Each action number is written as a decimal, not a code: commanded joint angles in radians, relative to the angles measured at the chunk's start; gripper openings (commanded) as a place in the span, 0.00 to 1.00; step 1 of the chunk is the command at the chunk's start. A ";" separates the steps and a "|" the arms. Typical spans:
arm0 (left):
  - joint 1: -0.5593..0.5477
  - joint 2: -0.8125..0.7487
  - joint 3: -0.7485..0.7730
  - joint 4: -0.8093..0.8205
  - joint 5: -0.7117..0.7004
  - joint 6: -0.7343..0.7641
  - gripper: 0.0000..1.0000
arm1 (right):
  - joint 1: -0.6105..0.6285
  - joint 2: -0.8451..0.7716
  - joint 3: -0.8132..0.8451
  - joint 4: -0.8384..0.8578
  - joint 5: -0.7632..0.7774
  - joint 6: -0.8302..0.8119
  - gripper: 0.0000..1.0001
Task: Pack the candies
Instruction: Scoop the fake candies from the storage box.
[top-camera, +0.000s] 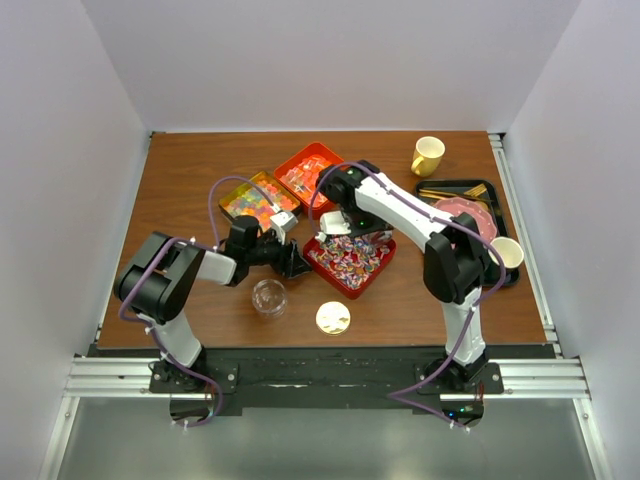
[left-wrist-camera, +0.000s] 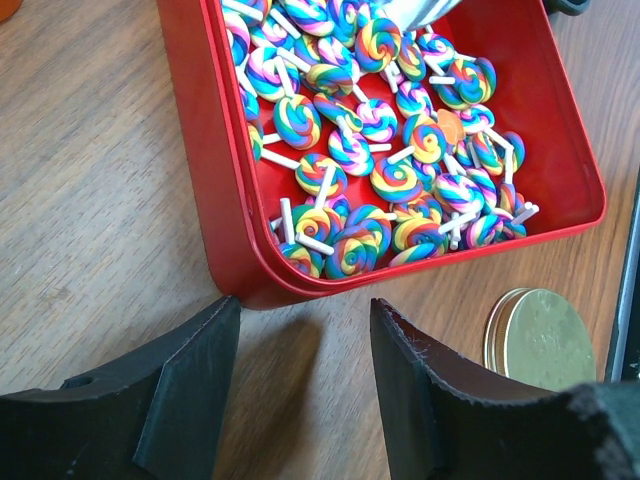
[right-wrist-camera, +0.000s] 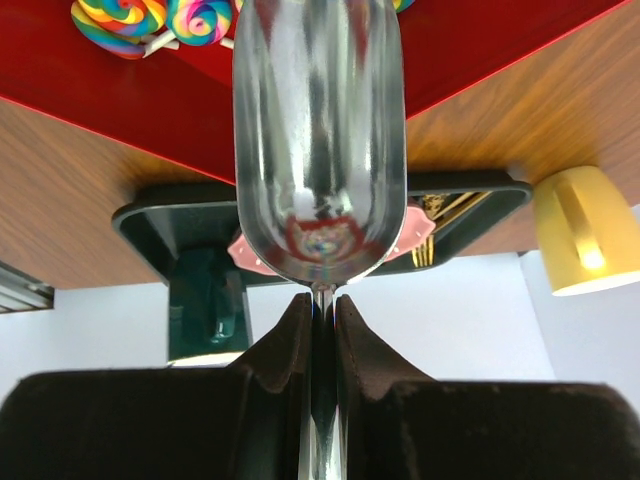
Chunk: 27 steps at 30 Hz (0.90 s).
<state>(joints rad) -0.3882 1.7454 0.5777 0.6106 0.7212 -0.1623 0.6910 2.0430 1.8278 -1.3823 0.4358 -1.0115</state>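
Note:
Rainbow-swirl candies on white sticks (left-wrist-camera: 380, 130) fill a red tray (left-wrist-camera: 215, 180), which sits mid-table in the top view (top-camera: 332, 281). My left gripper (left-wrist-camera: 305, 320) is open and empty, low over the wood just outside the tray's near corner (top-camera: 291, 259). My right gripper (right-wrist-camera: 320, 305) is shut on the thin handle of a shiny metal scoop (right-wrist-camera: 320, 140), held over the same tray (top-camera: 343, 222). I cannot tell whether the scoop holds anything. Gummy pieces (top-camera: 256, 201) lie in an orange tray, wrapped candies (top-camera: 308, 172) in another red tray behind.
A clear glass jar (top-camera: 268, 297) stands near the front, left of the round gold lid (top-camera: 333, 318), which also shows in the left wrist view (left-wrist-camera: 540, 338). A black tray (top-camera: 455, 187) with a pink plate (top-camera: 468, 215) lies right. Yellow mug (top-camera: 427, 155) and a cup (top-camera: 508, 252) are nearby.

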 joint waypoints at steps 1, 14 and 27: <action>-0.012 0.002 0.010 0.012 0.035 0.010 0.59 | 0.015 0.016 0.028 -0.047 0.029 -0.038 0.00; -0.014 -0.004 0.004 0.014 0.040 0.010 0.59 | 0.019 -0.026 -0.157 0.058 0.231 -0.151 0.00; -0.058 0.032 -0.027 0.100 0.050 0.006 0.37 | 0.021 0.045 -0.128 0.083 -0.037 0.033 0.00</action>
<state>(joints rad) -0.4282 1.7512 0.5610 0.6262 0.7406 -0.1627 0.7105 2.0525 1.6917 -1.3289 0.6262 -1.0332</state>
